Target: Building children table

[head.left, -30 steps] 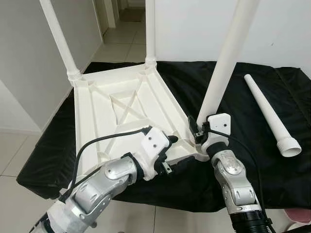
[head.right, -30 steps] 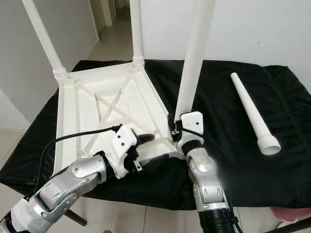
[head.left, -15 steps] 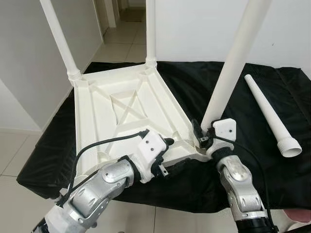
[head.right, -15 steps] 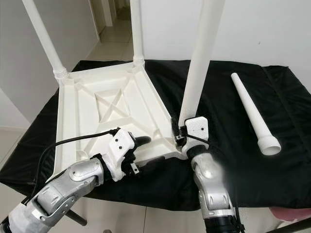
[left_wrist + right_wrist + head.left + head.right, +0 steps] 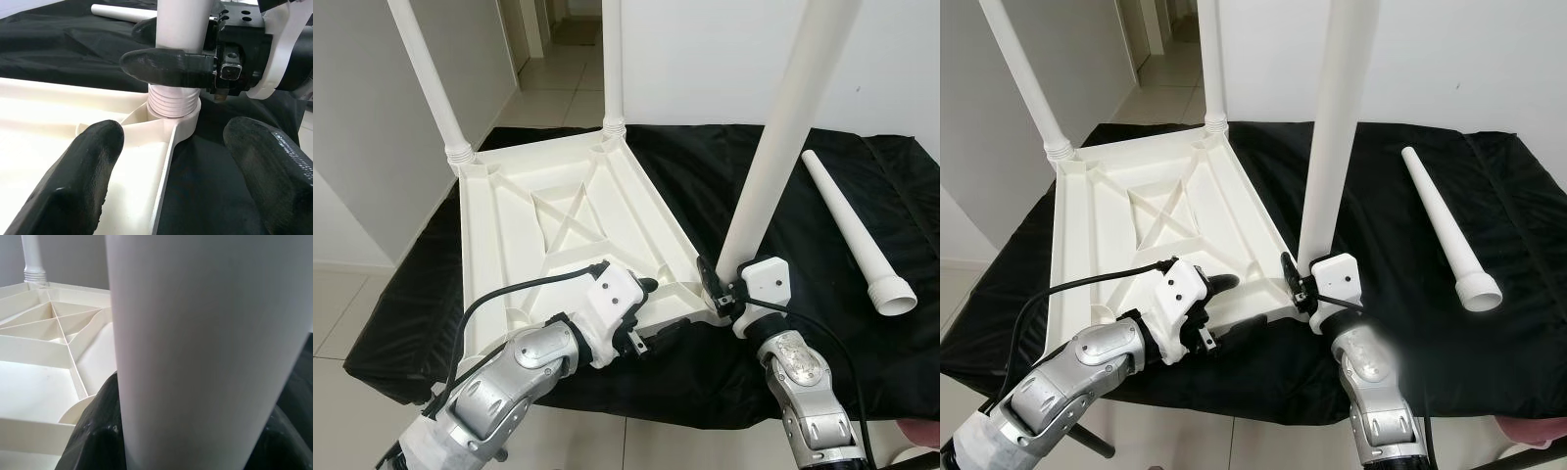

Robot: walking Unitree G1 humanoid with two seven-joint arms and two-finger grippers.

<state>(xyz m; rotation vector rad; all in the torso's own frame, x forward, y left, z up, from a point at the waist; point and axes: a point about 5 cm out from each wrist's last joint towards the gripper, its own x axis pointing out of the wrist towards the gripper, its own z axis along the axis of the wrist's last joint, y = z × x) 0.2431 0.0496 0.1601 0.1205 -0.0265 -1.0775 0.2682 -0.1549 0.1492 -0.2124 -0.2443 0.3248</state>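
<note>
A white plastic tabletop (image 5: 558, 215) lies upside down on a black cloth. Two white legs (image 5: 426, 78) (image 5: 613, 59) stand in its far corners. My right gripper (image 5: 720, 284) is shut on a third leg (image 5: 778, 137) just above its threaded end. That leg stands nearly upright, with the threads in the near right corner socket (image 5: 173, 110). My left gripper (image 5: 651, 311) is open at the near edge, left of that corner. One finger lies over the inside of the tabletop, the other over the cloth. A fourth leg (image 5: 852, 230) lies loose on the cloth to the right.
The black cloth (image 5: 822, 343) covers the whole support and hangs over its front edge. Tiled floor (image 5: 342, 294) lies to the left, with a doorway (image 5: 558, 39) beyond. A white wall (image 5: 705, 59) stands close behind.
The held leg has tilted only slightly. My right gripper has kept its threaded end at the near right corner socket. The left gripper has barely shifted.
</note>
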